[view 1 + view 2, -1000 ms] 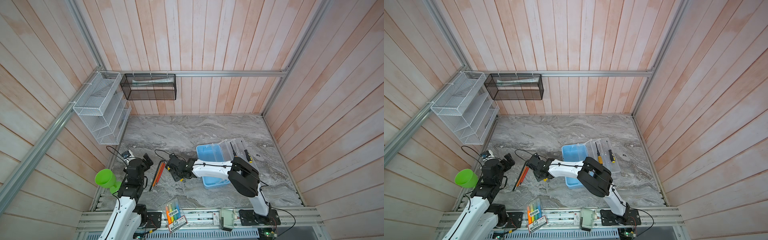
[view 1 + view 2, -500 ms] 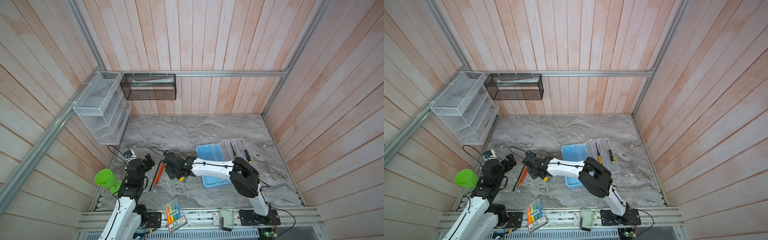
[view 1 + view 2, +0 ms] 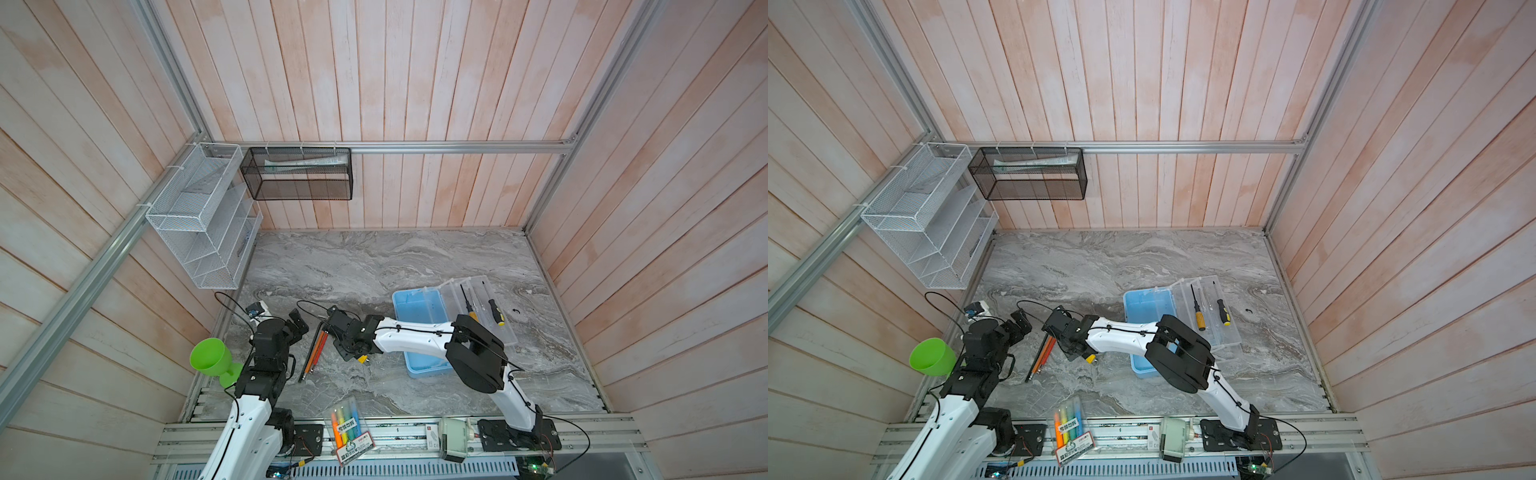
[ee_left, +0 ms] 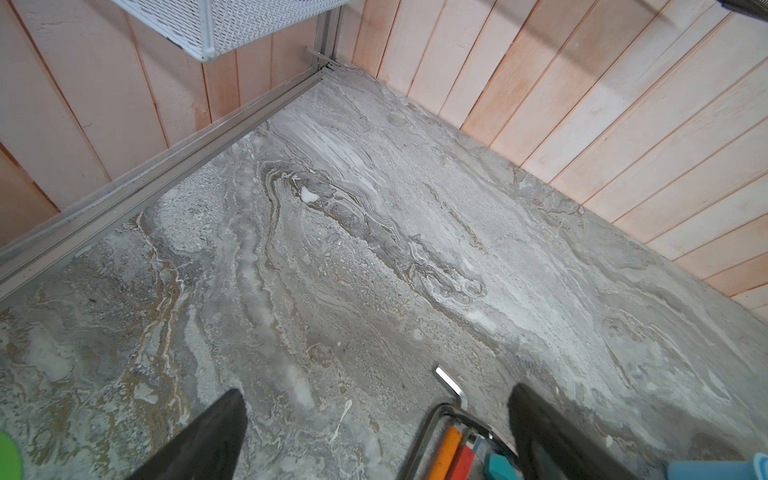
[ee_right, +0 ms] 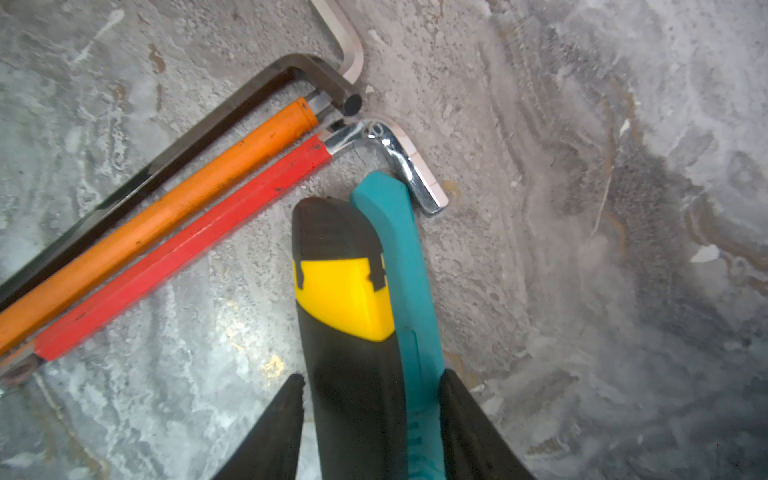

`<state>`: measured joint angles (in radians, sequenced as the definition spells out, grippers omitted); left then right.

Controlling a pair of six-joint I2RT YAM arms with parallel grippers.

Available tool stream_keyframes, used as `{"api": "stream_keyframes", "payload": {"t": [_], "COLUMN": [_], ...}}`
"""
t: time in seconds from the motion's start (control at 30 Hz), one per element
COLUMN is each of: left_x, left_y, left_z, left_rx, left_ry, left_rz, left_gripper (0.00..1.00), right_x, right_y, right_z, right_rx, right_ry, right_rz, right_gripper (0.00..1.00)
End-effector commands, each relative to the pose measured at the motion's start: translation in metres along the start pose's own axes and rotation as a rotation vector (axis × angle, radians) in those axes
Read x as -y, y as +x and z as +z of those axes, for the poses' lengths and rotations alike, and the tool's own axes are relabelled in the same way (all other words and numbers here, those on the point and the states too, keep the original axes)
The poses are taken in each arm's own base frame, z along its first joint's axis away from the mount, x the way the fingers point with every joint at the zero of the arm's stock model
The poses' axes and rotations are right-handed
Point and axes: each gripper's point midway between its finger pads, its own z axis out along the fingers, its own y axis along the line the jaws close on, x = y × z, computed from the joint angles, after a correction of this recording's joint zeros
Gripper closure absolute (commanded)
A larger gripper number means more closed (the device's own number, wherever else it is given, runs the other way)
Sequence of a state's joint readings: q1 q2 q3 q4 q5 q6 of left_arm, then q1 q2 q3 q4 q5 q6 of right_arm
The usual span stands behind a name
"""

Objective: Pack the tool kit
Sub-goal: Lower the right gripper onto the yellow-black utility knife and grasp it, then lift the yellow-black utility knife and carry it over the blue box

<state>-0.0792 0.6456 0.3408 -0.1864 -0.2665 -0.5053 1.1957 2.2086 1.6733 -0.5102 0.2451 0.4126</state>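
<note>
The tool kit's light-blue case (image 3: 419, 307) (image 3: 1148, 305) lies open right of centre. Two screwdrivers (image 3: 478, 307) rest on its clear lid (image 3: 505, 328). Left of it, orange-, red- and black-shafted hex keys (image 3: 313, 351) (image 5: 174, 208) lie side by side. My right gripper (image 5: 370, 382) (image 3: 338, 338) straddles a yellow-and-black handle (image 5: 345, 299) and a teal handle (image 5: 399, 249) lying on the floor. One finger touches the teal; a thin gap shows beside the black. My left gripper (image 4: 376, 415) (image 3: 301, 328) hangs wide open above the hex keys' bent ends (image 4: 451, 382), holding nothing.
A green cup (image 3: 208, 359) stands by the left arm. A clear pack of highlighters (image 3: 347, 424) lies on the front rail. White (image 3: 199, 232) and black (image 3: 297, 174) wire baskets hang on the walls. A small black piece (image 3: 516, 311) lies right of the lid.
My right gripper has moved slightly left beside the hex keys. The left arm has stayed put.
</note>
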Motion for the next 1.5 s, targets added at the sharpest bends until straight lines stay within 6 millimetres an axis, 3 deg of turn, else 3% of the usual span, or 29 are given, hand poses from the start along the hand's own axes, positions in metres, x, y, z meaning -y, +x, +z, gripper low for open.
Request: {"api": "stream_keyframes", "payload": {"t": [0.0,0.23,0.63,1.03,1.23,1.47], "left_x": [-0.005,-0.005,0.013,0.014,0.017,0.024], "left_y": [0.003,0.003,0.012,0.023,0.026,0.032], "left_z": [0.000,0.000,-0.004,-0.011,-0.011,-0.009], "left_rx": [0.001,0.001,-0.081,-0.130,-0.146,-0.167], "left_ry": [-0.017,-0.018,0.075,0.098,0.109,0.143], "left_rz": [-0.005,-0.006,-0.073,-0.086,-0.074,-0.055], "left_gripper": [0.00,0.00,0.00,0.01,0.01,0.01], "right_x": [0.003,0.003,0.001,-0.004,0.001,0.031], "right_y": [0.007,0.004,-0.014,-0.014,-0.033,-0.042], "right_z": [0.006,0.005,-0.028,-0.032,-0.063,-0.098], "right_rx": [-0.027,-0.019,0.072,0.104,0.184,0.248], "right_ry": [0.045,0.049,-0.007,-0.056,-0.106,-0.111], "right_rz": [-0.016,-0.002,0.066,0.067,0.109,0.178], "right_gripper": [0.56,0.70,0.95,0.99,1.00,1.00]}}
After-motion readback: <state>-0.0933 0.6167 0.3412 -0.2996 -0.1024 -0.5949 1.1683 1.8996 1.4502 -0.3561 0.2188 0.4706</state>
